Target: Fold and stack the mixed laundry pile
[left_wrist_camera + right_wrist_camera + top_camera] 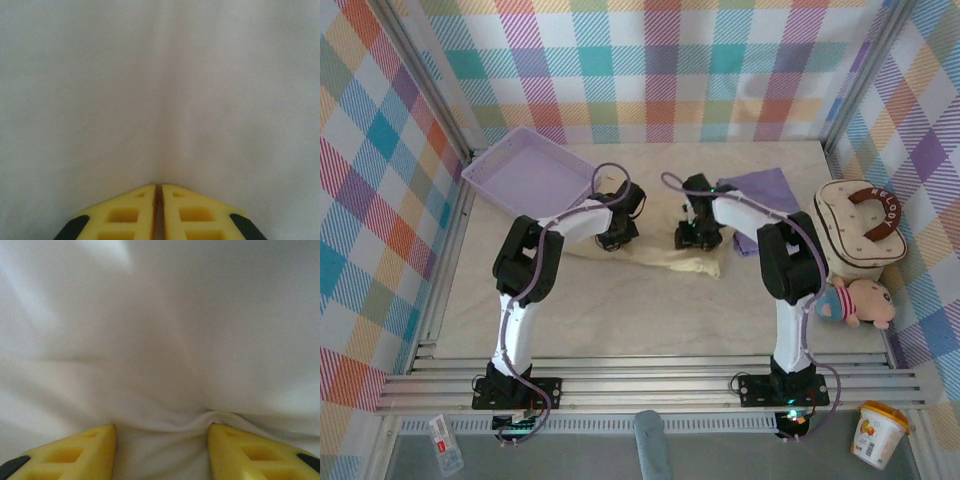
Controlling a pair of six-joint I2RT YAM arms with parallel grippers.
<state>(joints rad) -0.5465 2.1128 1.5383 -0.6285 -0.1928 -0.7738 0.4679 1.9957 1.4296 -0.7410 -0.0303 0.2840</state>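
Note:
The cream-beige shirt [660, 262] lies crumpled across the middle of the table, its long edge running from left to right. My left gripper [617, 240] presses down on the shirt's left part. In the left wrist view its yellow fingers [135, 212] are shut, pinching a crease of the cloth [160, 90] at their tips [159, 186]. My right gripper [692, 240] is down on the shirt's right part. Its fingers [80, 450] stand apart, with a bunched ridge of cloth [160, 340] between the tips [161, 427]. The lavender T-shirt [765, 190] lies folded behind the right arm.
A lavender mesh basket [530, 170] stands at the back left. A cream padded bag with a brown handle [860, 222] and a plush doll [860, 300] sit along the right side. A yellow cup [875, 432] stands off the table at the near right.

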